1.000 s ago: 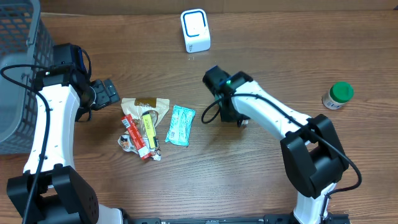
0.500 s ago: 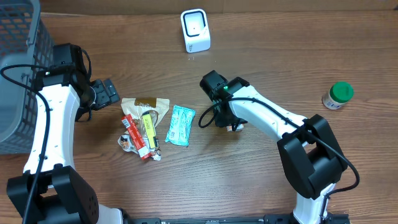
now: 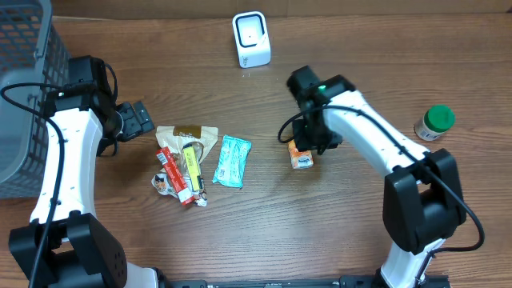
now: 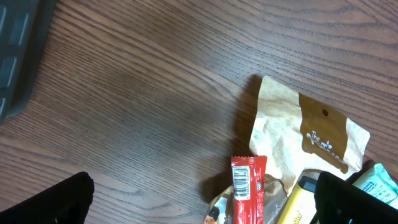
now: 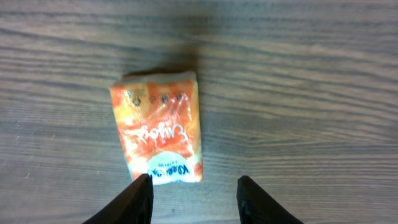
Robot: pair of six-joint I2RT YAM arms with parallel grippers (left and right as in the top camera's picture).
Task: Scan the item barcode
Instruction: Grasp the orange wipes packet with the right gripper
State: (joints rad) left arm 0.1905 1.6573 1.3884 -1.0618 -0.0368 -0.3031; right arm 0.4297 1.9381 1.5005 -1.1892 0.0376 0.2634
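Observation:
A small orange snack packet [image 3: 301,154] [image 5: 158,127] lies flat on the wooden table, held by nothing. My right gripper [image 3: 314,141] [image 5: 196,198] hovers just over it, open; the packet's white end sits by the left fingertip [image 5: 140,198], not between the jaws. The white barcode scanner [image 3: 251,38] stands at the table's far edge. Near a heap of snacks, my left gripper [image 3: 136,120] [image 4: 205,199] is wide open and holds nothing. A red bar [image 4: 247,193] with a barcode showing lies just ahead of it.
The heap holds a tan pouch [image 3: 190,136] [image 4: 298,137], a red bar [image 3: 174,172] and a yellow bar [image 3: 192,162]. A teal packet [image 3: 232,160] lies beside them. A green-capped bottle [image 3: 434,122] stands at the right, a grey basket [image 3: 24,96] at the left edge.
My right gripper opened and let go of the orange packet, then rose slightly, leaving the packet on the table. The left arm has not moved.

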